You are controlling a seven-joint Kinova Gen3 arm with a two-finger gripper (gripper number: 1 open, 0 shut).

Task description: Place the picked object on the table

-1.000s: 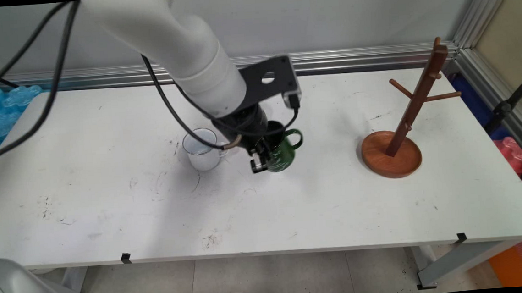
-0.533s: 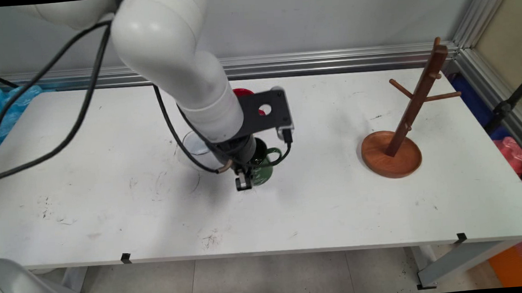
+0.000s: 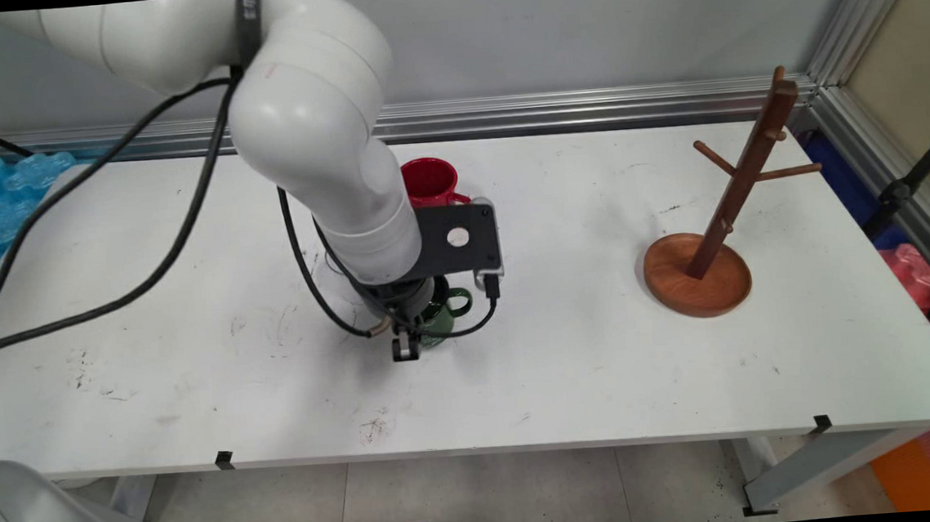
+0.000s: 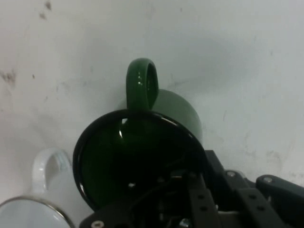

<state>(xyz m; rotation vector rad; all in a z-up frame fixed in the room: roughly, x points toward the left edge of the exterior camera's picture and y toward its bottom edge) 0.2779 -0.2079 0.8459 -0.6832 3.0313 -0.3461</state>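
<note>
Scuffed white table (image 3: 603, 366), grey wall (image 3: 580, 32), aluminium rail (image 3: 626, 102) behind.

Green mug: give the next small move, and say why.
Probably lower it straight down and set it on the table. The gripper is shut on the green mug; bare table lies under it, the white mug close beside.

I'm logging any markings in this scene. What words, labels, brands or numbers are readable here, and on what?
None can be read.
green mug: no print visible in either view.
red mug: no print visible.
white mug: no print visible.
wooden mug tree: plain wood.
Dark band on the arm: marks too small to read.
</note>
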